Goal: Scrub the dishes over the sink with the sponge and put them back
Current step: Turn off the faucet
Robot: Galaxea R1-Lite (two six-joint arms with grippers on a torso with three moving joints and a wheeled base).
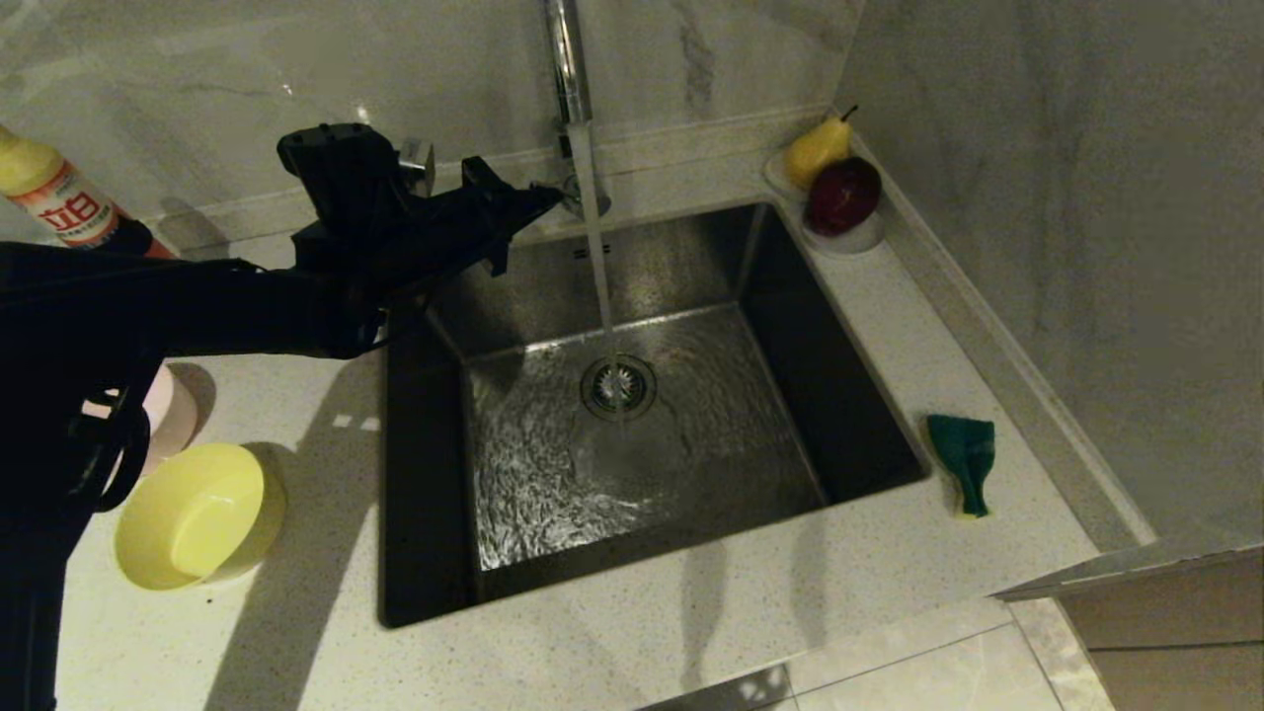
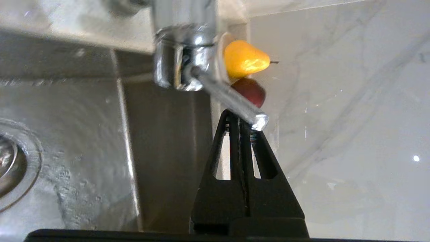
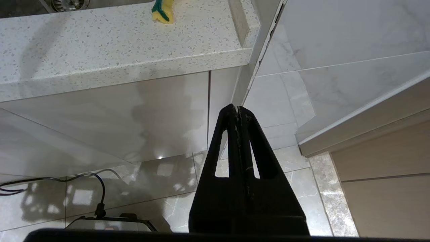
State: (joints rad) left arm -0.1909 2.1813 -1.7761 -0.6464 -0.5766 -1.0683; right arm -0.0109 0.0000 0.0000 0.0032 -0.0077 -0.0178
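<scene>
Your table holds the sponge; water runs into the sink. Left gripper, fingers closed, meets the tap lever; right gripper hangs closed.

Sink, two bowls and sponge

Square brushed-steel sink, tap water running onto its drain; yellow plastic bowl tilted on the left counter, pale pink bowl behind; green-topped yellow sponge right of the sink.

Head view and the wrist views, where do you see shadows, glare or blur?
Head view: the black left gripper and arm cast long shadows over the speckled white countertop; running water ripples in the square steel sink. Left wrist view: the chrome tap lever glares, its surroundings smeared. Right wrist view: bright window reflections on the glossy floor tiles.
</scene>
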